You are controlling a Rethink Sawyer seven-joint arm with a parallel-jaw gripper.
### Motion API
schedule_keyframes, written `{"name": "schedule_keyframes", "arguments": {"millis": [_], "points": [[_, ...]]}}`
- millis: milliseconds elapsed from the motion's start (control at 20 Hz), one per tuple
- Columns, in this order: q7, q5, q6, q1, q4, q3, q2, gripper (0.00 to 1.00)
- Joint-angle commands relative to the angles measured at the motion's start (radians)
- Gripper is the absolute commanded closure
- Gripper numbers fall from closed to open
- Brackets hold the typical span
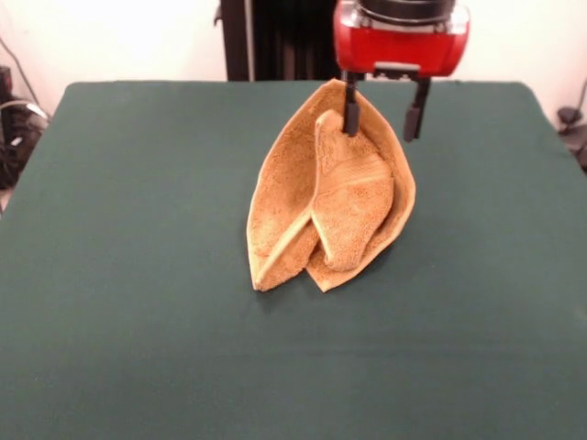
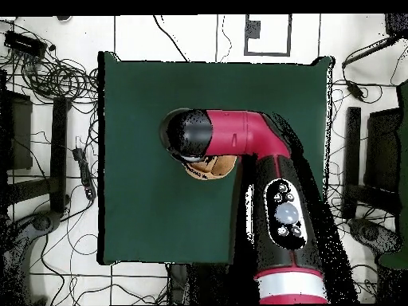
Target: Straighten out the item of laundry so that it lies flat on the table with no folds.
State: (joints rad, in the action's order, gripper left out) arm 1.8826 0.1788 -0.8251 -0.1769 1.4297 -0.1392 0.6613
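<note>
Gripper (image 1: 383, 112) hangs over the far middle of the table (image 1: 138, 275), towel (image 1: 330, 197) lying on the table below it. Towel lies loosely folded, its far point well below the gripper, its lower folds resting on the green cloth near table centre. Front flap is doubled over, woven band visible across it. Overhead view shows only a sliver of towel (image 2: 213, 167) under the arm's (image 2: 239, 135) head.

Step in hand looks like a lift-and-spread. To do it well: grasp a corner and keep it high enough that the folds fall free, then drag sideways so the bottom edge trails out flat, and lower slowly rather than dropping into a heap. One corner alone probably won't clear the doubled flap; a regrasp is likely.

Jaws stand clearly apart. Right finger hangs free beside the towel and carries nothing; left finger hangs above the cloth, with background showing between them. Nothing is pinched.
</note>
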Motion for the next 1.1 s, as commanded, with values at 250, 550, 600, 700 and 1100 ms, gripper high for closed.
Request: {"name": "schedule_keyframes", "arguments": {"millis": [250, 550, 600, 700, 1100], "points": [[0.225, -0.077, 0.109, 0.069, 0.169, -0.011, -0.039, 0.0], [0.159, -0.045, 0.111, 0.053, 0.125, 0.008, -0.085, 0.0], [0.151, -0.039, 0.103, 0.052, 0.117, 0.013, -0.09, 0.0], [0.149, -0.033, 0.111, 0.048, 0.112, 0.017, -0.102, 0.0], [0.156, -0.036, 0.107, 0.049, 0.147, 0.035, -0.084, 0.0]]}}
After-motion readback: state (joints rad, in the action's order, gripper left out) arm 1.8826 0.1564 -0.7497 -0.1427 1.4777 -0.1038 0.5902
